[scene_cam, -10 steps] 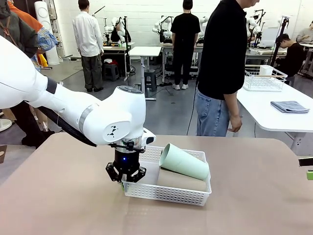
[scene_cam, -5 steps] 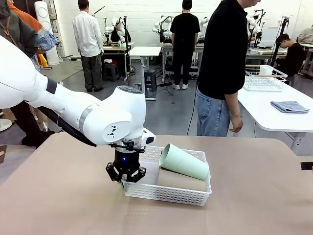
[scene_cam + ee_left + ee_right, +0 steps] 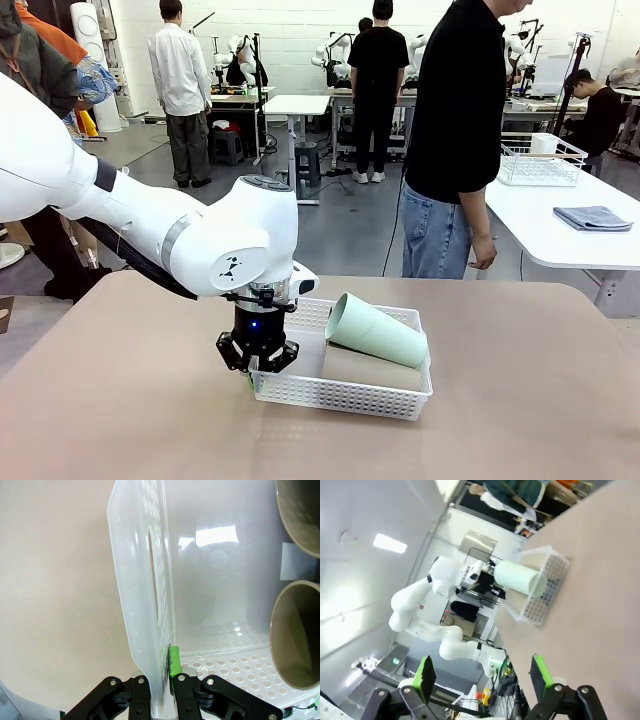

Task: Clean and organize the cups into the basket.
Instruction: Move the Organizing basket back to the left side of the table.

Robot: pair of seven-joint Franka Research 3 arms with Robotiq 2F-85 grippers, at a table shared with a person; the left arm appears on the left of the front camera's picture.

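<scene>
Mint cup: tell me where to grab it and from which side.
Grip the mint cup across its tapered body near the middle, coming from above. It lies tilted on the beige cup in the basket, so its upper side is exposed; the basket walls likely block a side approach.

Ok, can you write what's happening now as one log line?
left tool: shut on basket wall | right tool: open, holding nothing | mint cup and beige cup: lying in basket
</scene>
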